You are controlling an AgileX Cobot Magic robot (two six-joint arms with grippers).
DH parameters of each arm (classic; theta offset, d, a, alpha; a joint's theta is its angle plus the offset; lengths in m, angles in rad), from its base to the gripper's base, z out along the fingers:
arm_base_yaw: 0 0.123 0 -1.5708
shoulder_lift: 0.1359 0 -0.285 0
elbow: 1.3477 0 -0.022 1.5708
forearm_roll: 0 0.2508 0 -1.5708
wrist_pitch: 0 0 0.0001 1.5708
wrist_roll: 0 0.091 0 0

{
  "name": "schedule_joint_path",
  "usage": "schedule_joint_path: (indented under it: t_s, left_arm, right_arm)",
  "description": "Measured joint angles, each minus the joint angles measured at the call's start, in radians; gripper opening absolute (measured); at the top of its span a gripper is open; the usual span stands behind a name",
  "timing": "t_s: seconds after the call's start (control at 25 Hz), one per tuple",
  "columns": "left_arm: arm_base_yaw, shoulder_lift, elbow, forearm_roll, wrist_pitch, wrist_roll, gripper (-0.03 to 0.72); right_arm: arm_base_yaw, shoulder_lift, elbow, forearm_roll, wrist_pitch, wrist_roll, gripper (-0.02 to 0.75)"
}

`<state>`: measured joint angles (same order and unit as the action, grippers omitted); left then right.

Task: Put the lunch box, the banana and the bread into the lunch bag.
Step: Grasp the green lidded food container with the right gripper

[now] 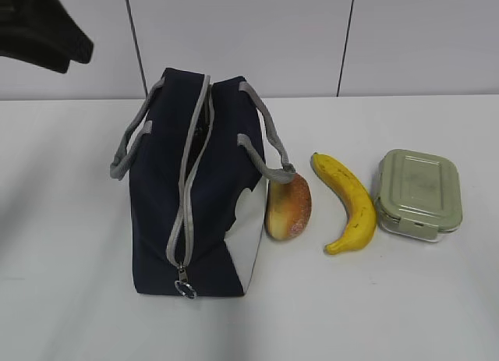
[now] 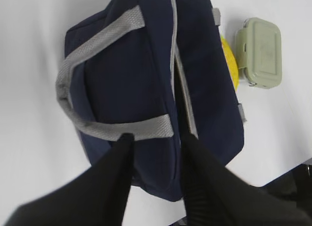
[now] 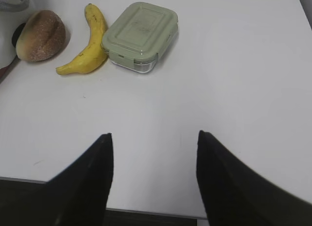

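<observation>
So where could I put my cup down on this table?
The white table is bare left of the lunch bag, and along the front edge below the banana and lunch box. It's crowded on the bag's right: the bread touches the bag, with the banana and box close beside it.

On the table, the lunch bag stands left of the middle. The bread touches its right side. Right of the bread lies the banana, then the lunch box, nearest the table's right edge.
</observation>
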<state>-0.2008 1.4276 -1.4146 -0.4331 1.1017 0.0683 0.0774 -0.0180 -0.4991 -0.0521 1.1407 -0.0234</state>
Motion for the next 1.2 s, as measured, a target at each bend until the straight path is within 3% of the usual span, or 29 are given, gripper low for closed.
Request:
schedule_joint_path:
  t_s: [0.08, 0.28, 0.48, 0.72, 1.04, 1.12, 1.2]
  left_arm:
    - [-0.02, 0.06, -0.069, 0.004, 0.032, -0.012, 0.271]
    - [-0.053, 0.186, -0.197, 0.015, 0.063, -0.05, 0.413]
    - [-0.094, 0.277, -0.252, 0.06, 0.097, -0.092, 0.447]
    - [-0.141, 0.349, -0.265, 0.097, 0.101, -0.131, 0.449]
    - [-0.146, 0.409, -0.266, 0.13, 0.088, -0.181, 0.443]
    - [-0.146, 0.409, -0.266, 0.13, 0.081, -0.182, 0.41]
    - [-0.146, 0.409, -0.266, 0.13, 0.08, -0.182, 0.316]
  right_arm:
    - [0.0, 0.0, 0.0, 0.0, 0.0, 0.0, 0.424]
    - [0.0, 0.0, 0.0, 0.0, 0.0, 0.0, 0.424]
    - [0.0, 0.0, 0.0, 0.0, 0.0, 0.0, 0.424]
    - [0.0, 0.0, 0.0, 0.0, 0.0, 0.0, 0.424]
    - [0.0, 0.0, 0.0, 0.0, 0.0, 0.0, 0.424]
    - [0.0, 0.0, 0.0, 0.0, 0.0, 0.0, 0.424]
    - [0.0, 0.0, 0.0, 0.0, 0.0, 0.0, 0.424]
